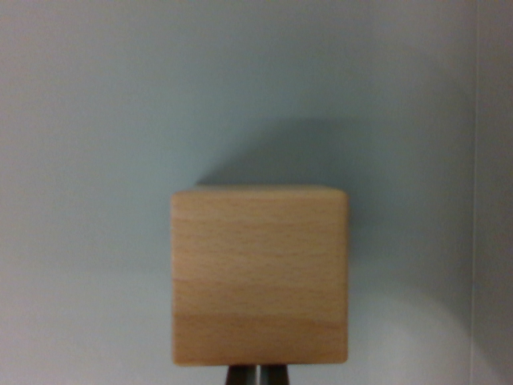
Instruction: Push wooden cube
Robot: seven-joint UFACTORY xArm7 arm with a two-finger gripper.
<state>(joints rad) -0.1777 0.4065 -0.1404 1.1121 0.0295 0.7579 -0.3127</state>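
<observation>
A plain pale tabletop [96, 120] fills the view; the kind of place is unclear.

No text, label, brand, number or sign can be read anywhere. The cube [259, 275] shows only plain wood grain on its facing side, and the pale desk [96, 120] around it carries no markings.

The picture is dim and a bit blurry. The wooden cube [259, 275] casts a soft dark shadow behind it.
</observation>
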